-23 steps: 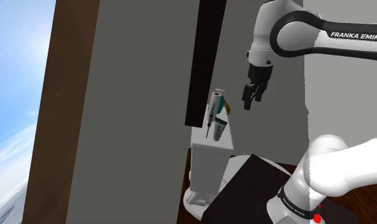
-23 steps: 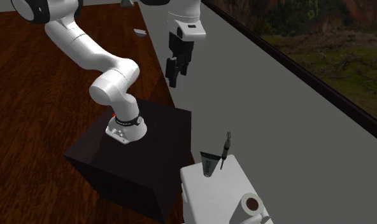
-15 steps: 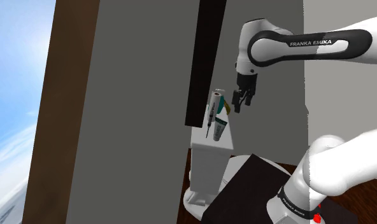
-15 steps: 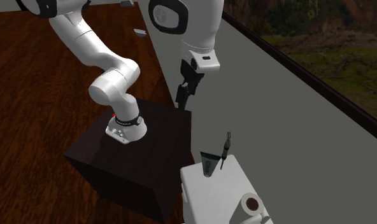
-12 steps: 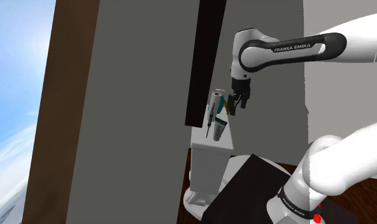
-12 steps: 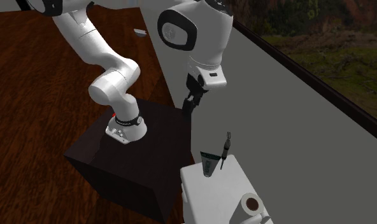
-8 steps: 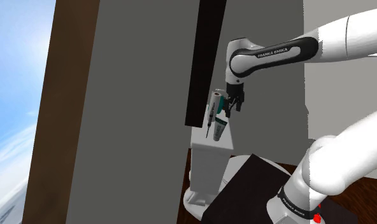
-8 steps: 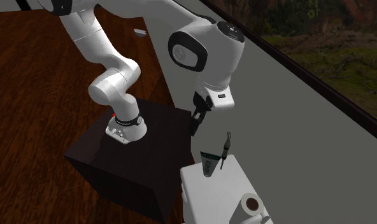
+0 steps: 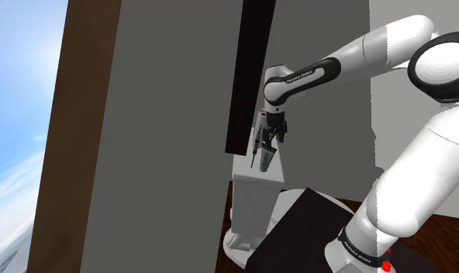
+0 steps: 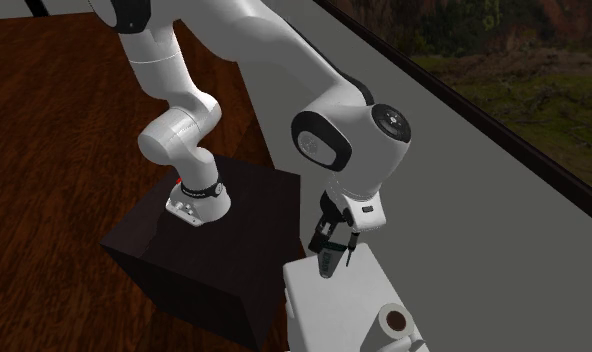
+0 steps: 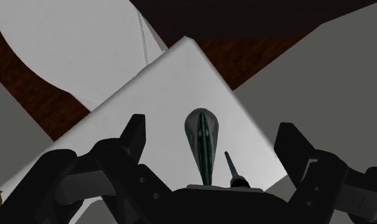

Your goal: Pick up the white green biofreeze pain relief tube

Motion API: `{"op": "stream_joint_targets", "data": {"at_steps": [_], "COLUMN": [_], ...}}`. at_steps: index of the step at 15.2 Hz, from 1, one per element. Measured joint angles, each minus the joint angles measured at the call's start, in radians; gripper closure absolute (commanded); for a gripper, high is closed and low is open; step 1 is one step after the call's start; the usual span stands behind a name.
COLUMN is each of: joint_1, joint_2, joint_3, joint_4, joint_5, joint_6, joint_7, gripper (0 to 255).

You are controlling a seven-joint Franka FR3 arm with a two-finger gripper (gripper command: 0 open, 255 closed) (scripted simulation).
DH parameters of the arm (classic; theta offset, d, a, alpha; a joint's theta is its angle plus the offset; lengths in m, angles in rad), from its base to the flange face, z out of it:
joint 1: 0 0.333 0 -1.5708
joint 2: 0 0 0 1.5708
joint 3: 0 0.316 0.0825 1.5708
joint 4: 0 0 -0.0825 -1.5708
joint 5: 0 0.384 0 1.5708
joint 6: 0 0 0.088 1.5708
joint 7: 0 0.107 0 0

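- Tube point(image 9: 267, 157) point(image 10: 327, 264) on end on a white table point(image 10: 339, 305), its dark green crimped end up; in the shoulder view the body below is white with green on it
- in the second exterior view the tube stands near the table's eleven o'clock corner, the corner closest to the dark stand point(image 10: 234, 240)
- the black gripper point(image 9: 271, 141) point(image 10: 334, 238) hangs from the white arm, pointing down, directly over the tube; in the shoulder view the tube sits at six o'clock from it, just below the fingertips
- in the wrist view the fingers point(image 11: 135, 137) are spread wide, one on each side of the tube; white table top shows in the gap on both sides, so neither finger touches it and nothing is held
- a thin dark tool point(image 11: 232, 169) stands just beside the tube, also between the spread fingers; what kind of tool it is cannot be told
- a roll with a dark core point(image 10: 394, 322) lies on the same table at four o'clock from the tube in the second exterior view, well apart from it
- the stand rests on a dark wood floor point(image 10: 64, 120), at ten o'clock from the table in that view
- in the shoulder view a grey wall point(image 9: 174, 139) rises behind the table; a black strip point(image 9: 251, 70) runs up it at twelve o'clock from the tube; blue sky with cloud point(image 9: 18, 93) shows at nine o'clock
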Motion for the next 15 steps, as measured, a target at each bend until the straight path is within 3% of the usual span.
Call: {"op": "stream_joint_targets", "data": {"at_steps": [7, 8, 15], "joint_1": [-0.003, -0.003, -0.004], "joint_2": [0.065, 0.067, 0.069], "joint_3": [-0.004, -0.004, -0.005], "joint_4": [-0.03, -0.032, -0.035], "joint_5": [0.007, 0.007, 0.007], "joint_6": [0.092, 0.097, 0.102], "joint_7": [-0.005, -0.005, -0.006], "gripper": [0, 255, 255]}}
